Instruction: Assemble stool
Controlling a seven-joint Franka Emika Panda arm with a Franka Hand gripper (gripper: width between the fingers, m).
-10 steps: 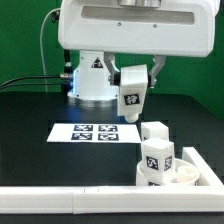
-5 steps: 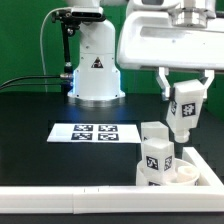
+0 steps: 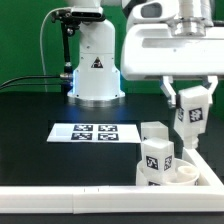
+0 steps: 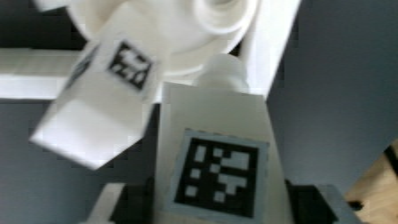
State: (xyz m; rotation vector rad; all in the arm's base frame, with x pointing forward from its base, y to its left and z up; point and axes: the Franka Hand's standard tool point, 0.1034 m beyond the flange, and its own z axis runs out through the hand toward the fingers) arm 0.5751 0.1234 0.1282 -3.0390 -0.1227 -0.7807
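Jaws clamped on white leg (image 3: 190, 118), held tilted, tag outward, ready for fitting. Hangs at about 1 o'clock above round seat (image 3: 186, 176), where two legs (image 3: 158, 152) already stand. Seat tucked against white rail (image 3: 70, 198) on counter (image 3: 40, 150), probably for bracing.

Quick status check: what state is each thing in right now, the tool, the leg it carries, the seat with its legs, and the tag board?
Tool: shut on the carried leg, up off the table.
Carried leg: held in the air, tilted, above the seat's far right side in the exterior view.
Seat: lying flat on the table by the white rail.
Two legs: standing upright on the seat.
Marker board: flat on the table, bare.
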